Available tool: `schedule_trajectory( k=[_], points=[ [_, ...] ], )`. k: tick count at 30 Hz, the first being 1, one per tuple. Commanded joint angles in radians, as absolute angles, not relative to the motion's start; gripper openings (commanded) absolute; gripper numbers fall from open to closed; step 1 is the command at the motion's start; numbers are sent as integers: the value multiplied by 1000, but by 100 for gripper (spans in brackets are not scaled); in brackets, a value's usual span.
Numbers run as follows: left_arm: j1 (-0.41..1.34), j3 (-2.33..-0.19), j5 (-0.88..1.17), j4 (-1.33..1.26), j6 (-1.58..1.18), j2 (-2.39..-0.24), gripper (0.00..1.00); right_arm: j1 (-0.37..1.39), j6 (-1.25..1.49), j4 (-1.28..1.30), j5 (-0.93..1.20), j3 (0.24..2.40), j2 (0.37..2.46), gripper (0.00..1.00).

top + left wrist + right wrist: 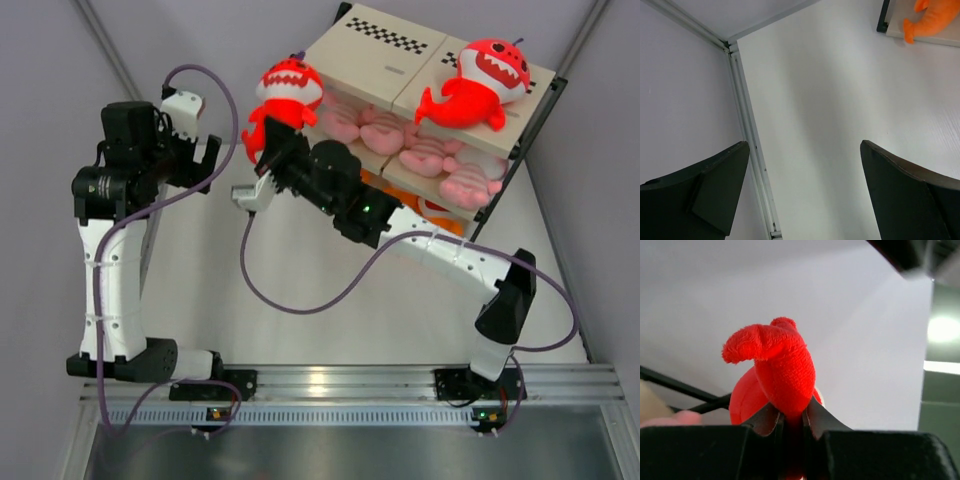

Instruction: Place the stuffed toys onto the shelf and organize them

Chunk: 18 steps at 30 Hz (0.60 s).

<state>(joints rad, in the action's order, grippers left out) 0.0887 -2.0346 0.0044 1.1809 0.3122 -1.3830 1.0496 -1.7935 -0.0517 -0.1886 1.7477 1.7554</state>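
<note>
The white table point(330, 340) carries the 3-tier shelf point(350, 70) at its far right corner; an aluminium rail point(350, 380) runs along its near edge.

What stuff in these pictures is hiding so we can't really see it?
- Right wrist view: the red shark shows only its tail end; the right gripper pinching it hides the rest.
- Left wrist view: the orange toy is cut off by the top edge.
- Top view: the top boards of the shelf cover part of the pink plushies, and the lowest tier is mostly hidden beneath.
</note>
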Motion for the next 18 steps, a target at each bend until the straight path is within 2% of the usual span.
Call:
schedule_trajectory(
  k=[1,6,12,18],
  points=[
    [91,-1994,-19,1203,302,-1396,98,991,-1772,-75,-77,1972,1778,0],
    [91,-1947,57,1203,301,-1414,98,896,-1718,-110,27,2161,1818,0],
    [91,-1911,72,1201,304,-1427,98,740,-1603,-129,43,2174,1847,0],
    [91,-1885,64,1203,311,-1439,98,663,-1517,-153,38,2184,1888,0]
  ],
)
